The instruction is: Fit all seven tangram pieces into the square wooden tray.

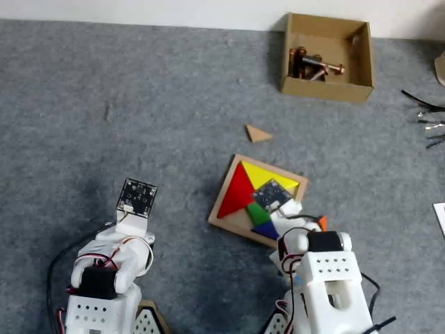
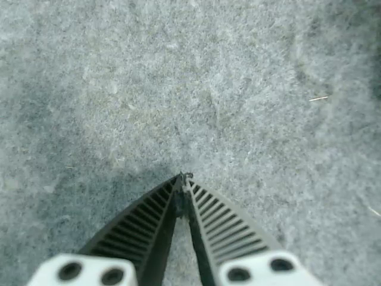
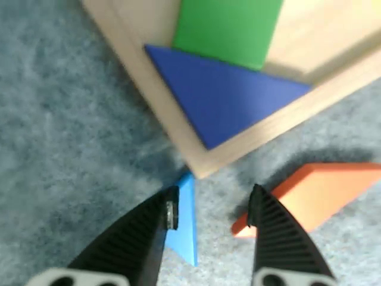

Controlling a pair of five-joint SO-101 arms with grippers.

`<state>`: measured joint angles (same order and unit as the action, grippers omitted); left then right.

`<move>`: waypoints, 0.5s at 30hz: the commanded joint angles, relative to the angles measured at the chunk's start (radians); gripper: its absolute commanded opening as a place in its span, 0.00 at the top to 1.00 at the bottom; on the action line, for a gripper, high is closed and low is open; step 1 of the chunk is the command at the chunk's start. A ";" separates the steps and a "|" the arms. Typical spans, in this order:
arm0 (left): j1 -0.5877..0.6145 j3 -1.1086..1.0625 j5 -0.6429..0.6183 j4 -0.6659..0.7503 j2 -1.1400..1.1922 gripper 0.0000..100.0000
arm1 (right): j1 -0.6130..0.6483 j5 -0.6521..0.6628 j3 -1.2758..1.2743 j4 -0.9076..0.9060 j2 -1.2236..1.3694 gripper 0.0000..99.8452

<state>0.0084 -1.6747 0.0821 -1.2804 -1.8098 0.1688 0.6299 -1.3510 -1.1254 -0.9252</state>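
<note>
The square wooden tray lies tilted at mid-table and holds a red triangle, a yellow triangle, a green piece and a dark blue triangle. My right gripper is open just off the tray's near corner. A light blue piece lies on the carpet against one finger, and an orange piece lies by the other. A plain wooden triangle rests on the carpet beyond the tray. My left gripper is shut and empty over bare carpet, well left of the tray.
A cardboard box with metal parts stands at the back right. Cables lie at the right edge. Grey carpet covers the table, with open room on the left and in the middle.
</note>
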 commanded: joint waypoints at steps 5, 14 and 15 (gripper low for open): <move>0.015 -0.021 -0.011 0.002 -0.015 0.99 | -0.028 0.011 0.097 0.041 -0.013 0.82; 0.010 -0.021 -0.011 0.003 -0.015 0.99 | -0.142 0.006 0.170 0.030 -0.013 0.82; 0.010 -0.021 -0.011 0.003 -0.015 0.99 | -0.131 0.005 0.196 -0.002 -0.013 0.82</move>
<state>0.0084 -1.6747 0.0821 -1.2804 -1.8098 0.0322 0.6299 -1.2559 -1.0687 -0.9221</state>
